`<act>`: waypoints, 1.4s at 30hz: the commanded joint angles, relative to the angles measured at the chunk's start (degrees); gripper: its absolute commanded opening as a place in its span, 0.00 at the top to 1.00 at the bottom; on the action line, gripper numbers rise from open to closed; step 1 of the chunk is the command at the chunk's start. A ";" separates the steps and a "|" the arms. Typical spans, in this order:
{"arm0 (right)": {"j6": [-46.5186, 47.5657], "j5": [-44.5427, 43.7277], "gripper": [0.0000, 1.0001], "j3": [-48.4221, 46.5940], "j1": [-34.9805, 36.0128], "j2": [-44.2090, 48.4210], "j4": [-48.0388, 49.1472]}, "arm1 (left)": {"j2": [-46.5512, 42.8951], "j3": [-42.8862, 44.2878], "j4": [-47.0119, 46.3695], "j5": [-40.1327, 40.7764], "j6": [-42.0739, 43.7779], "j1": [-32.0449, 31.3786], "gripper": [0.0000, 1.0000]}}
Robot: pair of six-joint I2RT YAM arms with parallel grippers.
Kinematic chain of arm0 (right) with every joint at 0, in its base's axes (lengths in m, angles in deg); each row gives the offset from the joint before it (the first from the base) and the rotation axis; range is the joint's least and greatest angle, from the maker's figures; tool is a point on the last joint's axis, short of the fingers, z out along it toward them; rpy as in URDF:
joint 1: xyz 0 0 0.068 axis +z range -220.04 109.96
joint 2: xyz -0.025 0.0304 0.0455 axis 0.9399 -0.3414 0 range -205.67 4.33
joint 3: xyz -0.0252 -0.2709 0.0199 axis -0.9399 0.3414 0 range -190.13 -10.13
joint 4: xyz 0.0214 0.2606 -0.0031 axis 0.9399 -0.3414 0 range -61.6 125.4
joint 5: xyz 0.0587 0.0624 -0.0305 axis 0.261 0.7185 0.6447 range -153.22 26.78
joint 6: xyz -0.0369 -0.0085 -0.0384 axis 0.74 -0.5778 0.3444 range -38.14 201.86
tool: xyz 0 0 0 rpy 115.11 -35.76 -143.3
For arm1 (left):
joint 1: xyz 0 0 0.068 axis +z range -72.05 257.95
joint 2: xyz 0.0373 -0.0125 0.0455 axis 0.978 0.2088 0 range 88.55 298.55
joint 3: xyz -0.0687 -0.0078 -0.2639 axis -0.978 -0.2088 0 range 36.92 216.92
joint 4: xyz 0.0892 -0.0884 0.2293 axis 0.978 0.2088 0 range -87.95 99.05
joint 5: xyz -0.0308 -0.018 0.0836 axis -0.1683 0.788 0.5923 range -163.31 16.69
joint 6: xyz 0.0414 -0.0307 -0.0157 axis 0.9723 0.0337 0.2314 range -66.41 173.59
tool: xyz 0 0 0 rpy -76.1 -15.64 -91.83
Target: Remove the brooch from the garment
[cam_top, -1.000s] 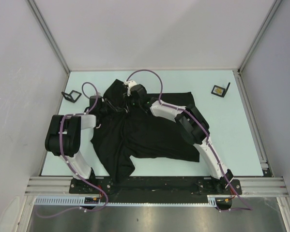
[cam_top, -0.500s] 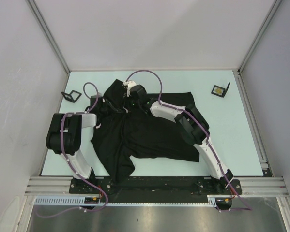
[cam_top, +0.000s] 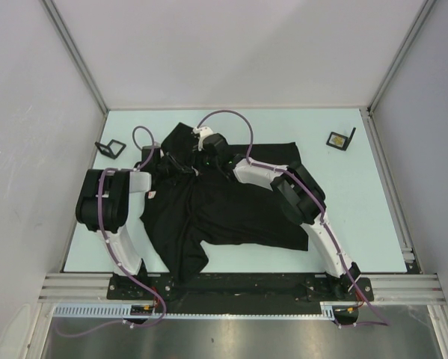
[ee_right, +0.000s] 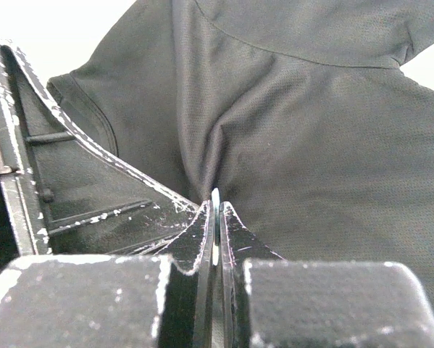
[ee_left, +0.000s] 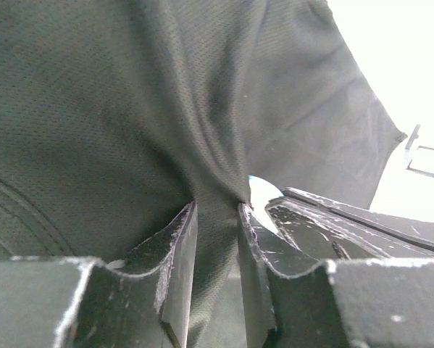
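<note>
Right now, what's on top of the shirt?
The left gripper, pinching a fold of the shirt, and the right gripper, jaws shut on a thin pale sliver. From above a small pale piece shows at their tips.

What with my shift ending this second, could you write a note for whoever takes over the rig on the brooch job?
Left gripper: jaws pinch a raised fold of the garment.
Right gripper: jaws shut right beside that fold. A thin pale sliver shows between them; I cannot tell whether it is the brooch.
Garment: rumpled on the table, with both grippers at its far part, near the collar.
Done: fold gathered, both arms in place.
Left: the brooch is not seen free anywhere, so treat it as not yet removed. Confirm the grip, then pull it off.
</note>
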 commanded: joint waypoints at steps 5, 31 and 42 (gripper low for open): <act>-2.58 0.21 1.00 1.12 -0.10 4.13 4.63 | 0.99 1.28 -3.12 -1.08 -1.03 0.12 0.64; -10.13 7.50 1.00 3.76 -2.39 3.43 9.02 | 1.95 -0.12 -4.79 -0.03 -1.56 0.20 0.64; -14.45 12.60 1.00 7.36 -3.36 2.99 15.17 | 5.90 3.56 0.56 1.02 -0.41 0.29 0.78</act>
